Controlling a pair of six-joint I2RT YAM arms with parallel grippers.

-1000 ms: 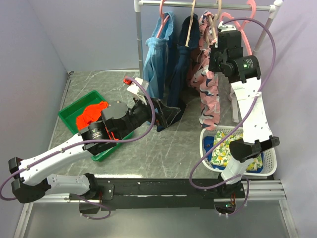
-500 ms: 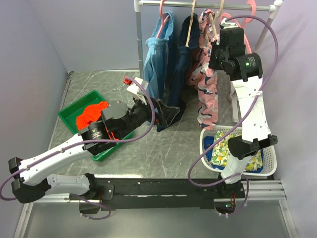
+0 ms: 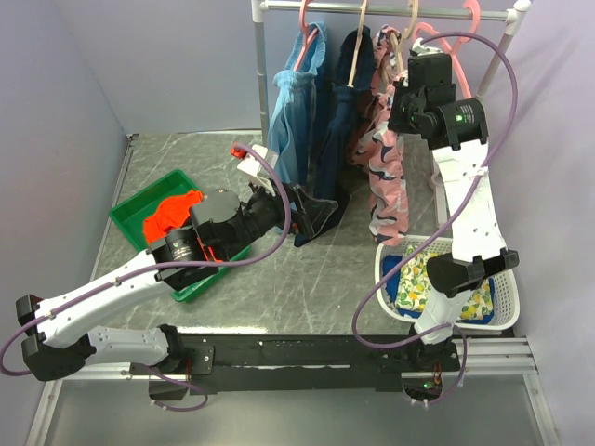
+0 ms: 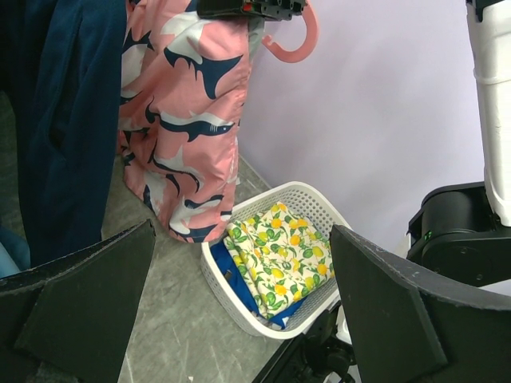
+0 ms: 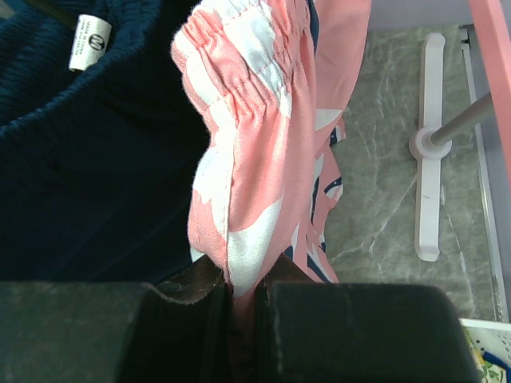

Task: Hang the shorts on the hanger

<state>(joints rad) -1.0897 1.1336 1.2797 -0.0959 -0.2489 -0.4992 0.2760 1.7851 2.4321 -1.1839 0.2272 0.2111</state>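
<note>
Top view first: my right pincer [image 3: 402, 100] is hovering way up by the rail [image 3: 335, 8], and the shorts [image 3: 386, 163] are dangling off it beside the navy garment [image 3: 346, 102]. The tan hanger [image 3: 411, 19] is hooking over the rail just above them, though I can't tell if the shorts are actually sitting on it. My left pincer [image 3: 321, 212] is hanging high over the table [image 3: 307, 269] by the navy hem. On my left wrist cam, that pincer is gaping wide, gripping nothing, and it's looking at the shorts hanging just above the white basket [image 4: 319, 209] with the lemon-print cloth [image 4: 279, 255] lying inside. On my right wrist cam, the pincer is clenching tight on the bunched pink waistband, right next to the navy fabric.
</note>
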